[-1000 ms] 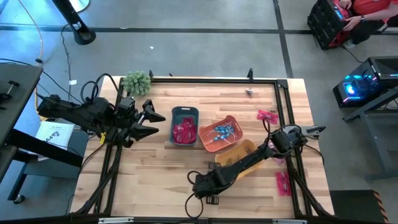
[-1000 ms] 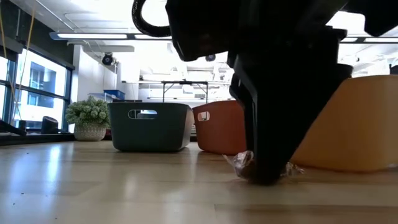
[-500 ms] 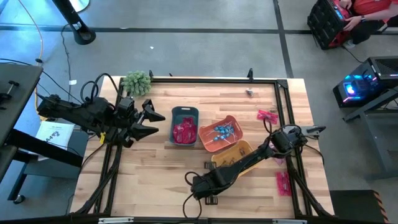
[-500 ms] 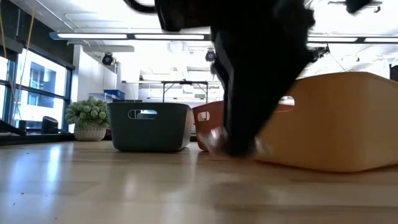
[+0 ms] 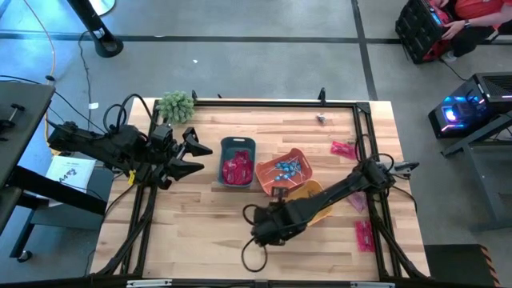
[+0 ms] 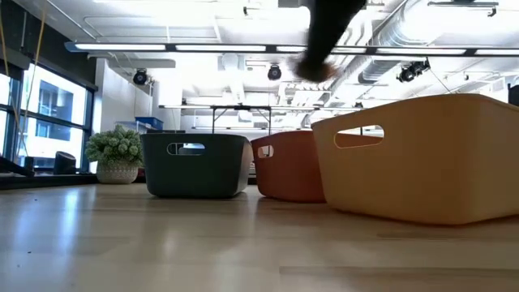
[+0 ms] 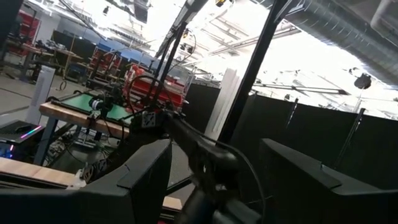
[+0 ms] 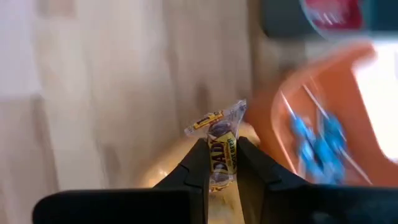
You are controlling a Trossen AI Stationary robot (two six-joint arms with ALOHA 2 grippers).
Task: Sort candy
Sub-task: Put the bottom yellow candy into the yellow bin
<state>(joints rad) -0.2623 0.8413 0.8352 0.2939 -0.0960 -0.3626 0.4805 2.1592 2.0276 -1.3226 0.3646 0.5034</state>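
Observation:
My right gripper (image 8: 222, 146) is shut on a small brown wrapped candy (image 8: 219, 134), raised over the near left rim of the yellow bin (image 5: 308, 200). In the low view it shows high above the bins, gripper (image 6: 324, 40) and candy (image 6: 316, 71) both blurred. The orange bin (image 5: 282, 170) holds blue-headed lollipops (image 8: 314, 140). The grey-blue bin (image 5: 238, 160) holds pink-red packets. My left gripper (image 5: 196, 156) waits open at the table's left, raised clear of everything. My right gripper pinches the brown candy's middle (image 8: 222, 155) between its two fingers, which come from above and slant steeply down. One twisted wrapper end (image 8: 233, 112) sticks out past the fingertips. The candy is lifted clear of the table.
Pink-red packets lie loose on the table at the right (image 5: 344, 148) and near right (image 5: 365, 234). A tiny piece (image 5: 321, 119) lies by the far edge. A fuzzy green plant (image 5: 175, 105) stands at the far left corner. A black frame borders the table.
My right gripper, down at the table with its fingers around the brown candy, shut on it. It then rose quickly and tipped, drifting toward the yellow bin. The candy has left the table and hangs clear in the fingers.

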